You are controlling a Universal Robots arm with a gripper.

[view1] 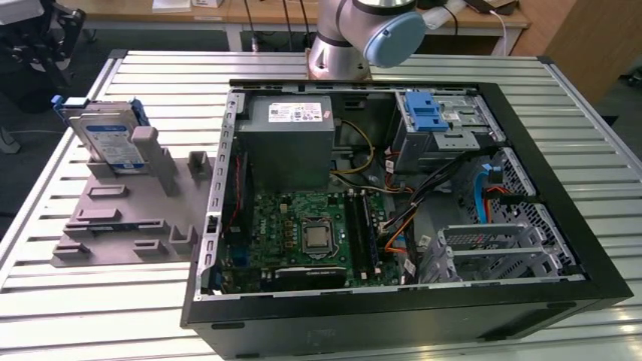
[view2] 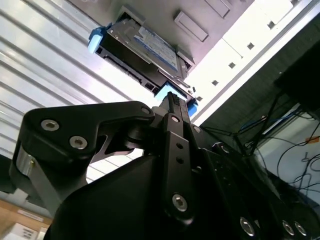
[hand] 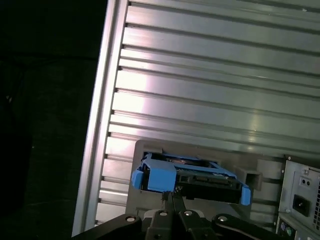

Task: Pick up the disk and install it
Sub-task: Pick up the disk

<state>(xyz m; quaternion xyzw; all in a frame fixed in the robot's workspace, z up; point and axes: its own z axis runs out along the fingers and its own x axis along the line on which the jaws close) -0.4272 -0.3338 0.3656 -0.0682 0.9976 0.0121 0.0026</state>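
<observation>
Gripper (hand: 168, 195) is squeezed shut, holding nothing. Just below it the disk (hand: 192, 176) stands on edge in a grey stand (view1: 113, 226), so it looks easy to grab.

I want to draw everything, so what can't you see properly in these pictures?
1. Exterior view: the arm is cut off by the top edge.
2. Exterior view: the holder hides part of the disk.
3. Second wrist view: the end effector covers one end of the disk.
</observation>
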